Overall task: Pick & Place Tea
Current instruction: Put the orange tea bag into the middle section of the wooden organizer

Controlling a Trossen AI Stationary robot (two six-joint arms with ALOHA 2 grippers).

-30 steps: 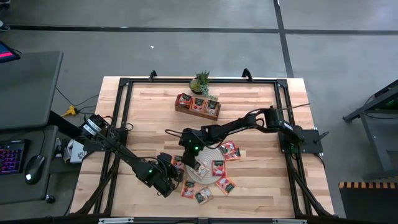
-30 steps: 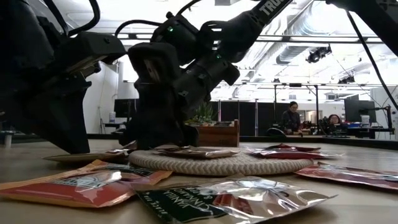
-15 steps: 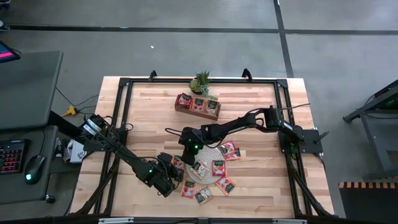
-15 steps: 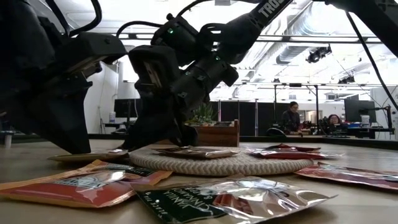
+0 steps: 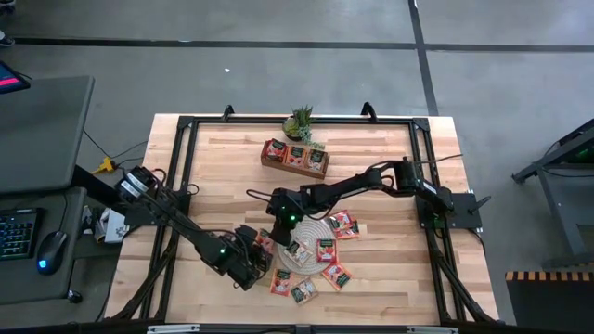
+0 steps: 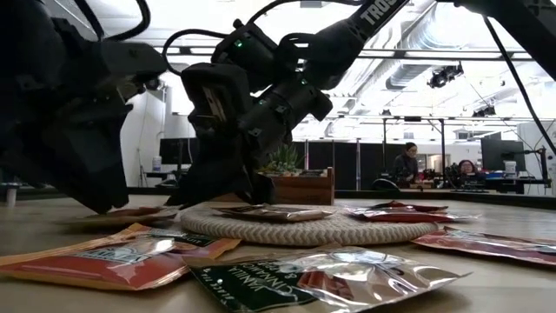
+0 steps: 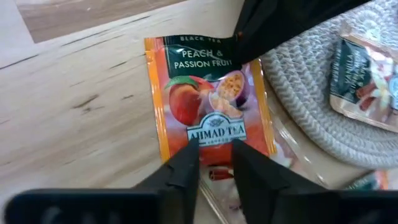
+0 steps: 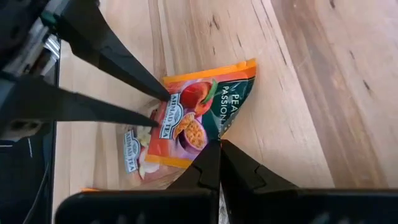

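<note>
The tea is a set of small flat sachets. One orange-red peach sachet [image 7: 205,99] [image 8: 196,118] lies at the left of the round woven mat [image 5: 311,262], partly over a paler sachet [image 8: 132,152]. My right gripper [image 8: 217,149] [image 5: 276,243] is shut on it. My left gripper [image 7: 214,152] [image 5: 263,262] stands open over its orange end. Other sachets [image 5: 327,249] lie on and around the mat. More sachets sit in the wooden tray [image 5: 295,156]. My right gripper pinches the corner of the sachet's dark green end [image 8: 222,129] between its two fingers, slanting down from the far right. The sachet lies with its green end bent up, on the table and on the paler sachet. My left gripper's open fingertips [image 8: 158,99] stand at the sachet's orange end; whether they touch it I cannot tell.
Loose sachets [image 5: 334,276] [image 5: 303,292] lie near the table's front edge and to the right of the mat [image 5: 343,224]. A small potted plant [image 5: 300,121] stands behind the tray. A black frame [image 5: 186,125] runs round the tabletop. Bare wood lies at the far left and right.
My left gripper has risen a little off the peach sachet and rolled slightly. The sachet has stayed where it was.
</note>
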